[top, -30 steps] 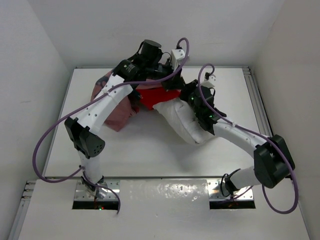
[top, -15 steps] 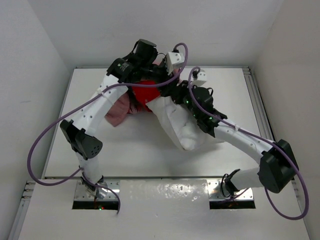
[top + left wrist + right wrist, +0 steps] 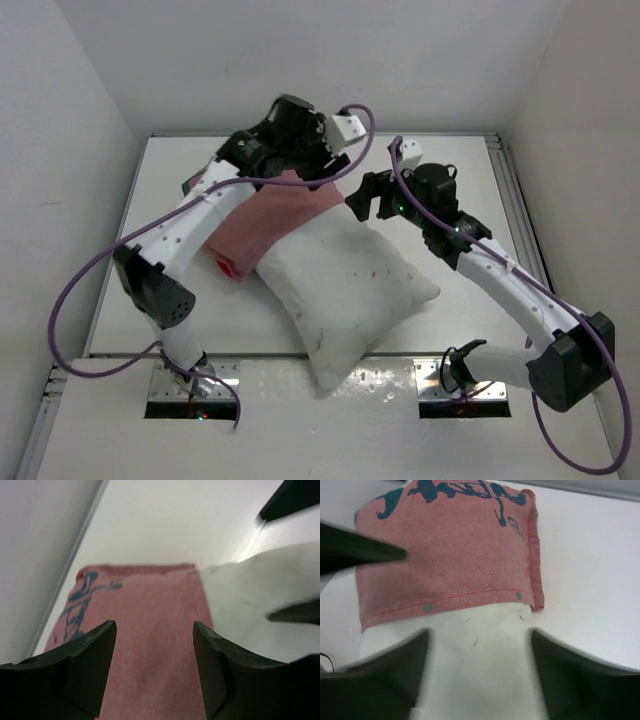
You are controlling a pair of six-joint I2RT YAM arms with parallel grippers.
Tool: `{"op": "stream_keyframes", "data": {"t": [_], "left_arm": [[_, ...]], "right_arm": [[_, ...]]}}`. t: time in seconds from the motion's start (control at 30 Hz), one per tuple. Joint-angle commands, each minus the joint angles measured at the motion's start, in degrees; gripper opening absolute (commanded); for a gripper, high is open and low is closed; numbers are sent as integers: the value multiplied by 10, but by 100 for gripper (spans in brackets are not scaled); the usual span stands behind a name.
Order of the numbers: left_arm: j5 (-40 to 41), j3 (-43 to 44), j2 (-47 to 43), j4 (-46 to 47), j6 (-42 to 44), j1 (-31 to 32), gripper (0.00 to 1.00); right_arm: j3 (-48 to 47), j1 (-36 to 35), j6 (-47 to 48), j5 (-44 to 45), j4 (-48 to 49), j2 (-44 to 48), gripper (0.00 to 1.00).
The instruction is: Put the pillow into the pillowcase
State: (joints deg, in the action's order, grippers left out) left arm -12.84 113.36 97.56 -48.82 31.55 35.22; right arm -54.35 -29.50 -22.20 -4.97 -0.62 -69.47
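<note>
Right wrist: pillow (image 3: 479,690) beneath right gripper (image 3: 479,636)

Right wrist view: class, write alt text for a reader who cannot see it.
A pink pillowcase with blue marks covers the far end of a white pillow on a white table. The right tool hangs open above the pillow's bare part, holding nothing.

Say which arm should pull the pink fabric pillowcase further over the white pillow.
Likely right: the open right gripper hangs over the hem of the pink fabric pillowcase on the white stuffed pillow; the left gripper is beyond.
</note>
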Motion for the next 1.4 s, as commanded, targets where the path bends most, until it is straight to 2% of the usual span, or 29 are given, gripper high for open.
{"op": "stream_keyframes", "data": {"t": [0.0,0.03,0.13,0.17,0.23,0.3,0.37,0.47,0.5,0.53,0.6,0.63,0.67,0.7,0.73,0.93,1.1,1.13,1.23,1.27,1.37], "left_arm": [[227,-25,61,14,36,28,61],[234,-26,66,11,36,27,69],[184,-45,64,9,52,15,82],[170,-75,59,17,54,15,85],[164,-105,58,45,44,23,86],[220,-150,63,94,31,31,86],[282,-184,65,126,15,27,85],[281,-204,64,147,0,5,79],[275,-205,64,142,-3,2,72],[267,-206,61,135,-6,1,57],[223,-207,56,116,-9,2,38],[208,-206,50,111,-11,3,20],[186,-201,47,100,-11,12,11],[174,-178,46,90,-14,17,0],[166,-160,45,80,-14,25,0],[72,18,48,-12,9,105,0],[-21,95,47,-64,15,131,0],[-49,108,48,-73,25,131,0],[-113,101,42,-116,64,127,0],[-130,86,41,-135,70,120,0],[-188,32,20,-125,62,89,0]], "right_arm": [[-43,32,15,-42,-81,-25,98],[-41,44,14,-76,-83,-29,99],[-25,63,14,-126,-75,-50,99],[-21,65,14,-141,-73,-58,99],[-20,66,19,-138,-82,-92,99],[-14,65,8,-137,-74,-115,99],[23,60,-14,-169,-7,-114,99],[99,40,-48,-177,78,-107,99],[104,36,-53,-177,85,-118,99],[106,29,-56,-178,88,-126,99],[101,15,-58,-176,79,-146,85],[99,14,-63,-180,77,-159,71],[94,13,-77,-185,84,-160,33],[95,8,-92,-188,109,-153,9],[95,7,-100,-186,123,-146,0],[32,-22,-121,-169,232,-103,0],[36,-33,-151,-75,353,-60,0],[43,-32,-176,-33,386,-57,0],[78,-26,-227,25,444,-46,0],[92,-26,-238,74,450,-43,0],[113,-33,-268,194,420,-34,0]]}}
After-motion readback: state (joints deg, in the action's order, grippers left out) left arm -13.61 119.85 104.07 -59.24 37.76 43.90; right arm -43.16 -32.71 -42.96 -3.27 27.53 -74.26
